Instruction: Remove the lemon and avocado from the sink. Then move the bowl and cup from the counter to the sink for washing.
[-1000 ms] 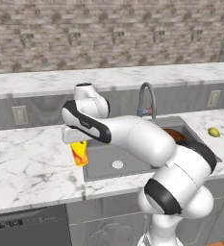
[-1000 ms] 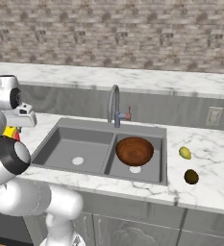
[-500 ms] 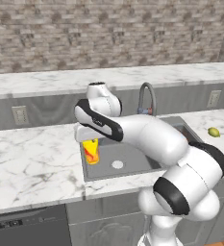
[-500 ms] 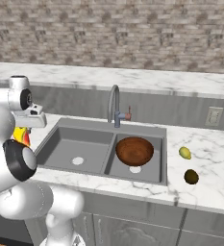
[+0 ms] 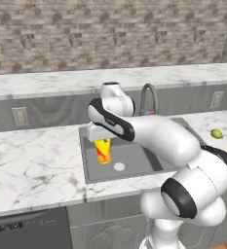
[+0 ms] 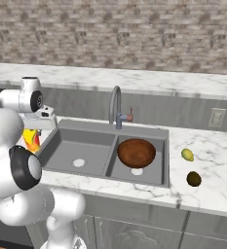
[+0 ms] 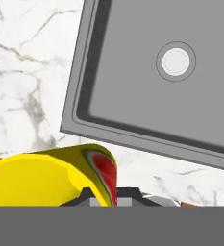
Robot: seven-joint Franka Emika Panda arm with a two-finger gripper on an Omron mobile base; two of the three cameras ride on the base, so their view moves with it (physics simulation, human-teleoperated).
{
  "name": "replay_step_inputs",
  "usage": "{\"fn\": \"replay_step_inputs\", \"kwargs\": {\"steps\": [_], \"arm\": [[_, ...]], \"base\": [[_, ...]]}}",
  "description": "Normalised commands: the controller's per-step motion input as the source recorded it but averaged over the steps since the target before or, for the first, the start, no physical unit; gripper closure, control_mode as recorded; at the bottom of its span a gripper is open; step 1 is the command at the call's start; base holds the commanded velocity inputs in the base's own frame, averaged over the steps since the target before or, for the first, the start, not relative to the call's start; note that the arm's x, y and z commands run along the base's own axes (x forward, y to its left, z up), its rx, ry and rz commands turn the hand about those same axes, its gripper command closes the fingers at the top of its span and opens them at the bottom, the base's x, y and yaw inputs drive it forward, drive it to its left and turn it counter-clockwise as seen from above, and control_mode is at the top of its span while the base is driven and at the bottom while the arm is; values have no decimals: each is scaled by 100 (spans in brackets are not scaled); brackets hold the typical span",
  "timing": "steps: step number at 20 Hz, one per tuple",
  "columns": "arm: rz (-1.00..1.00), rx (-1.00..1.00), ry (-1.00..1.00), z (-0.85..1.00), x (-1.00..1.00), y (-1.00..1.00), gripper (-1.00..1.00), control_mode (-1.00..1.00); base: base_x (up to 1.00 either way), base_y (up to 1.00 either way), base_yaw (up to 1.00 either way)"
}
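Note:
My gripper [image 5: 103, 140] is shut on the yellow cup [image 5: 103, 150], which has a red-orange patch low on its side. The cup [image 6: 31, 138] hangs in the air by the left rim of the grey sink [image 6: 143, 178]. In the hand view the cup [image 7: 51, 177] lies just short of the sink's corner [image 7: 70, 126], with the gripper [image 7: 111, 197] at its rim. The reddish-brown bowl [image 6: 136, 152] sits in the right basin. On the counter right of the sink lie the lemon [image 6: 187, 154] and the dark avocado [image 6: 194, 178].
A curved metal faucet [image 6: 116, 104] stands behind the divider between the basins. The left basin holds only its white drain [image 7: 176, 61]. White marble counter [image 5: 32, 165] stretches to the left, with a dishwasher front [image 5: 27, 228] below it. A wall outlet [image 6: 216, 117] sits at the back right.
The arm has swung right with the cup in its grip, carrying it from above the left counter to the sink's left rim. The bowl, lemon and avocado have not moved.

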Motion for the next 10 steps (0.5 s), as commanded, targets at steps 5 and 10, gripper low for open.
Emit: {"fn": "replay_step_inputs", "kwargs": {"steps": [5,10], "arm": [[0,0,0,0,3,-38,100,-100],[0,0,0,0,1,-38,100,-100]], "base": [[0,0,0],[0,0,0]]}}
